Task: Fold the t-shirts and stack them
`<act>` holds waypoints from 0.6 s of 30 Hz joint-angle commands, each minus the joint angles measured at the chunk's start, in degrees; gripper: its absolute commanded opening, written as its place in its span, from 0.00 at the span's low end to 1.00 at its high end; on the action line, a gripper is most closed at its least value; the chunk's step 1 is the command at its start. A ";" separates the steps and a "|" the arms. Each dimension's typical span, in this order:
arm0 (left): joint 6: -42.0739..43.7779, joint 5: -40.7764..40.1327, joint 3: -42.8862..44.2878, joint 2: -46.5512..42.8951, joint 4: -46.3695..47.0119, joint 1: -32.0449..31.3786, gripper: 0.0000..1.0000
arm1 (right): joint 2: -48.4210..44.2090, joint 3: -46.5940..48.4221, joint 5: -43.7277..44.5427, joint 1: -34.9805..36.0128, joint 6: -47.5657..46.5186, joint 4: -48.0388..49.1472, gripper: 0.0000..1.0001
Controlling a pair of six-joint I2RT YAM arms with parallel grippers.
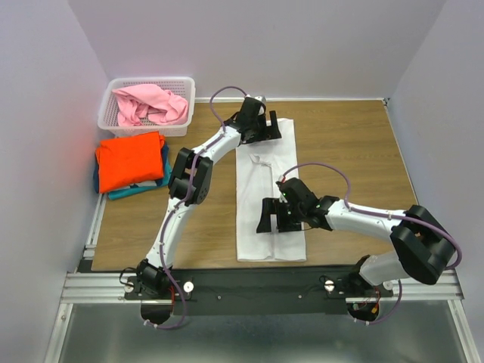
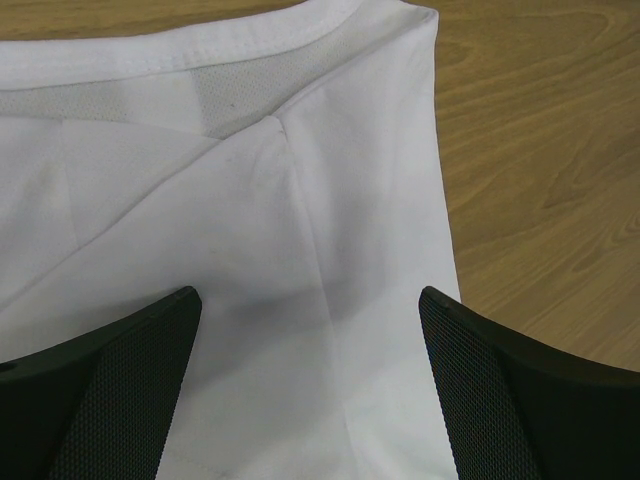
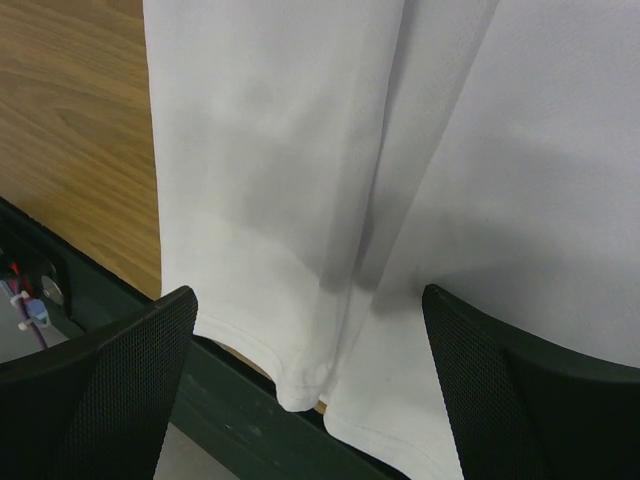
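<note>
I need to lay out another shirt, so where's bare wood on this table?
Widest: right of the white t-shirt, out to the table edge, though the right arm overhangs its near part. Narrower: between the orange t-shirt and the white one, crossed by the left arm. Crowded: the far left corner, with the basket and the orange t-shirt.

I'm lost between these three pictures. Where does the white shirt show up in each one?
Top view: the white shirt lies as a long folded strip down the middle of the wooden table.
Left wrist view: its collar end fills the left and centre.
Right wrist view: its hem end fills most of the picture.
Shared landmark: the wooden table, right of the shirt in the left wrist view and left of it in the right wrist view.
</note>
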 commanded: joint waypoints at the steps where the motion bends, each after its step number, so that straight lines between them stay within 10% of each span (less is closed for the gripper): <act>1: 0.45 -0.04 0.17 3.15 -5.44 0.94 0.98 | -0.11 1.35 2.03 0.52 -0.94 -0.16 1.00; 18: 2.47 -0.74 3.25 -7.36 -4.74 1.82 0.98 | -10.65 3.46 14.42 0.60 0.21 -3.23 1.00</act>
